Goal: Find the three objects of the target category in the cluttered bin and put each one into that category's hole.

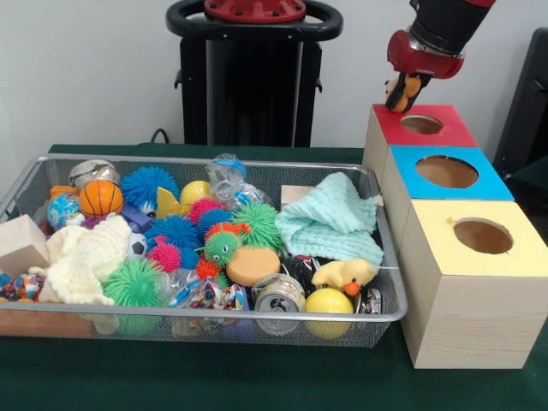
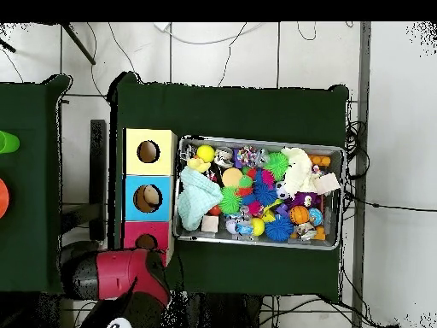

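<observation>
Holding a small yellow-orange toy [image 1: 408, 88], the gripper [image 1: 401, 101] hangs beside the hole [image 1: 421, 124], over the red box's back left edge. Releasing now risks clipping the red box's rim just below and bouncing onto the worktop [image 1: 257, 377].

A dark green cloth-covered table [image 1: 257, 385] carries the bin [image 1: 390, 315], well away from the gripper [image 1: 402, 96], and three wooden boxes [image 1: 467, 291] in a row starting just beneath it.

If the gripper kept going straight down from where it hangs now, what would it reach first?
Most likely the top of the red-faced box, or its rim; the gripper, holding something yellow-orange, hangs just above its edge, though depth is uncertain.
</observation>
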You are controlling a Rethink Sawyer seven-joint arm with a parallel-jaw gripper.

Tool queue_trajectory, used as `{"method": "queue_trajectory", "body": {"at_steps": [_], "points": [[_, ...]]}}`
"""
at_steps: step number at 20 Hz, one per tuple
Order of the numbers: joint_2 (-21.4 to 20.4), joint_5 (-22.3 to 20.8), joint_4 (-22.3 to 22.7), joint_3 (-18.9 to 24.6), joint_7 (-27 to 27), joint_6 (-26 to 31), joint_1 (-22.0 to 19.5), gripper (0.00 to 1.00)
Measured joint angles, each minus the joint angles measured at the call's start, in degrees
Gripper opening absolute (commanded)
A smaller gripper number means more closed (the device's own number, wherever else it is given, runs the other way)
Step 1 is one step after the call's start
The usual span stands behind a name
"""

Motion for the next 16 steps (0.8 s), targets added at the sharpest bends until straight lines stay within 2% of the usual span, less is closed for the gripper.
{"method": "queue_trajectory", "body": {"at_steps": [16], "points": [[0.29,0.67,-5.44,-1.15,0.18,1.75,0.65,0.00]]}}
